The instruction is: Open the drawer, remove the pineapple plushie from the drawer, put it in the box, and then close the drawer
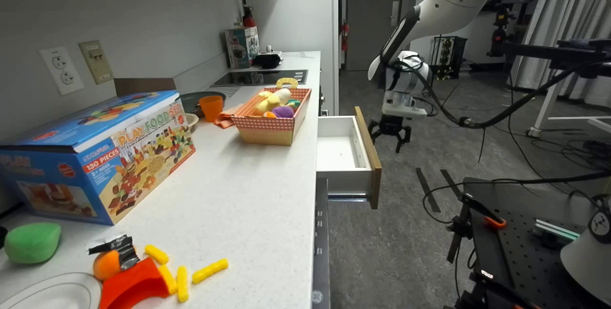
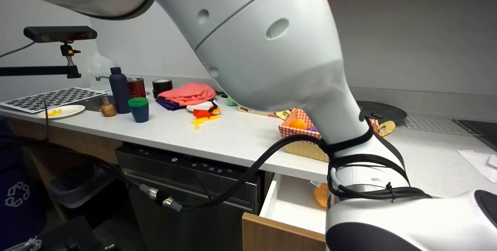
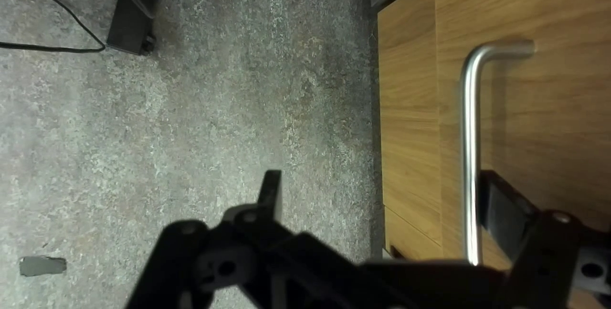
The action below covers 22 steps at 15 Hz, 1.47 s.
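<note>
The drawer (image 1: 374, 175) is pulled out from under the counter, with a wooden front and white inside; it also shows in an exterior view (image 2: 285, 225). In it lies an orange-brown thing, apparently the pineapple plushie (image 2: 320, 194), partly hidden by the arm; no green top shows. The box (image 1: 265, 136), wooden-looking with red checked lining and toys inside, stands on the counter. My gripper (image 1: 387, 139) is open at the drawer front. In the wrist view the gripper (image 3: 379, 175) straddles the metal handle (image 3: 471, 146): one finger is behind the bar, the other out over the floor.
A blue toy carton (image 1: 138, 161) stands on the counter by the wall. An orange cup (image 1: 211, 107) is behind the box. Yellow sticks and a red holder (image 1: 136, 285) lie at the counter's near end. A dark dishwasher (image 2: 186, 189) is beside the drawer.
</note>
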Motion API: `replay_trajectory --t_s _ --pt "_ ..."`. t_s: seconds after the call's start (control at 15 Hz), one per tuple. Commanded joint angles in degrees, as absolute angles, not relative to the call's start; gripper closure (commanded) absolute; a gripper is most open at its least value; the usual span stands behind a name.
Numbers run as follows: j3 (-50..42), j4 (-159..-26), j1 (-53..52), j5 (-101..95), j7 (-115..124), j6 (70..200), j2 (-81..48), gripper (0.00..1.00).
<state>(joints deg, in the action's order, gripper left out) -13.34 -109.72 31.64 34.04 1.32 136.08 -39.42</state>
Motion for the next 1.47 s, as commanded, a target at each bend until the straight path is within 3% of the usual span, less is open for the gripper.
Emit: replay_trajectory --t_s 0.0,1.07,1.4 --pt "-13.0 -109.6 32.0 33.6 1.6 136.0 -39.4 0.0" --pt "-13.8 -107.6 42.4 34.9 0.1 120.8 -38.1 0.0" --pt "-14.2 -108.0 41.9 33.8 -0.3 122.3 -38.6 0.0"
